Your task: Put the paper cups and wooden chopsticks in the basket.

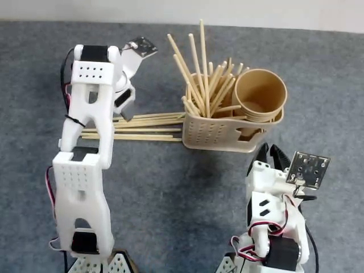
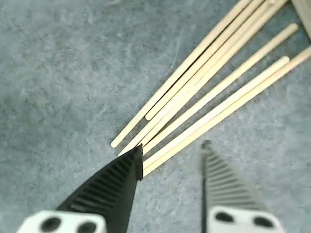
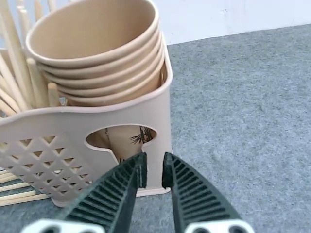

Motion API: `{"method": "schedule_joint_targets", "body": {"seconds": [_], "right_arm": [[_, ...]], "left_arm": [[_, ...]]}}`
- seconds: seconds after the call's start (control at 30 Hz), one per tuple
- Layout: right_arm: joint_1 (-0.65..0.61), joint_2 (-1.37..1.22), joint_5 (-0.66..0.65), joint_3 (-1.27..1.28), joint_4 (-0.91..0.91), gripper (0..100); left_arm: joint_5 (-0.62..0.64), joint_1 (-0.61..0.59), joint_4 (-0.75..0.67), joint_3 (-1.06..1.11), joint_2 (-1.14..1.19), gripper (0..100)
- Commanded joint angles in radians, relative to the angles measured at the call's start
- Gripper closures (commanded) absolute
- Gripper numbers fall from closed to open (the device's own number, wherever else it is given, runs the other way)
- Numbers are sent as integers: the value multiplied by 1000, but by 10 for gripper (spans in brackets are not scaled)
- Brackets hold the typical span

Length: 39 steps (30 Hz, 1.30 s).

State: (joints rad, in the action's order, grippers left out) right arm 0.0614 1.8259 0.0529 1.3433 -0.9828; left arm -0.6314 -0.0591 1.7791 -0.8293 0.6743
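Where the high view gives one stack, the right wrist view separates five nested paper cups in the basket, the right tool barely parted and empty before its wall; the left wrist view shows about seven loose chopsticks on the carpet, the left tool spread wide over their ends

Spread beneath and all around both pairs of jaws with mottled grey carpet, flat and short-piled. Bounded well ahead of the right jaws by a plain white wall. Lit evenly, softly.
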Motion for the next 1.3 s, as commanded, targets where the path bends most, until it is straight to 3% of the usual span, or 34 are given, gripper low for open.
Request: {"method": "schedule_joint_targets", "body": {"seconds": [0.0, 0.17, 0.7, 0.97, 1.27], "right_arm": [[-10, 2, 2, -5, 4, 929], [-10, 2, 2, -4, 4, 929], [-10, 2, 2, -2, 4, 929], [-10, 2, 2, -2, 4, 929], [-10, 2, 2, -2, 4, 929]], "left_arm": [[-75, 28, 2, 2, -21, 768], [-166, 36, -2, -28, 73, 765], [-172, 31, -60, -423, 509, 769], [-315, 5, -8, -421, 542, 884], [-416, 13, -6, -282, 539, 892]]}}
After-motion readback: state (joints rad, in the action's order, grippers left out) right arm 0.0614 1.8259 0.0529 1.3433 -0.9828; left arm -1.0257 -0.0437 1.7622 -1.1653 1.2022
